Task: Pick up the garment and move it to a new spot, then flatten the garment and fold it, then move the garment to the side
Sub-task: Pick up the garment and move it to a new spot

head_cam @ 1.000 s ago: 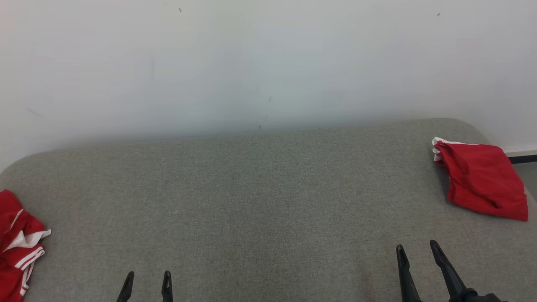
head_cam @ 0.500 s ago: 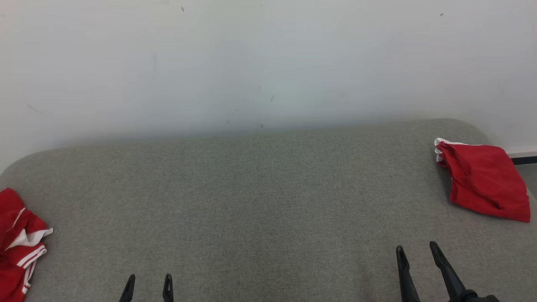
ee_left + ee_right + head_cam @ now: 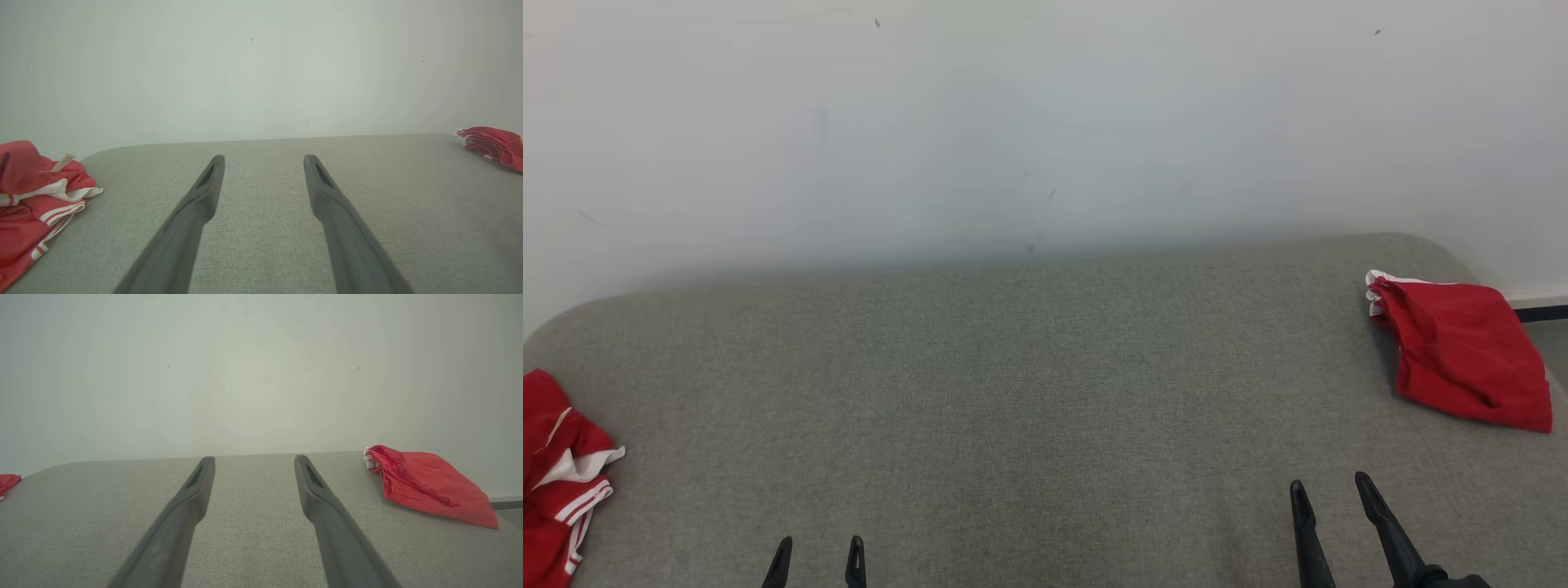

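Against the frame from half a second ago, almost nothing differs. The whole head view has slipped a touch, which I read as the camera moving; both garments lie where they did and neither arm has shifted to speak of.

I count two garments, two grippers and four dark fingers. The left gripper (image 3: 821, 543) sits at 7 o'clock in the head view, its fingers spread wide with nothing between them, which the left wrist view (image 3: 264, 157) confirms. The right gripper (image 3: 1327, 480) at 4 o'clock is likewise wide apart and empty (image 3: 254, 457).

The crumpled garment (image 3: 556, 482), red with white stripes, lies at 8 o'clock on the grey cushion (image 3: 1045, 392), well apart from the left gripper. The folded garment (image 3: 1462, 359), plain red with a white edge, lies at 3 o'clock near the cushion's far right corner, apart from the right gripper.
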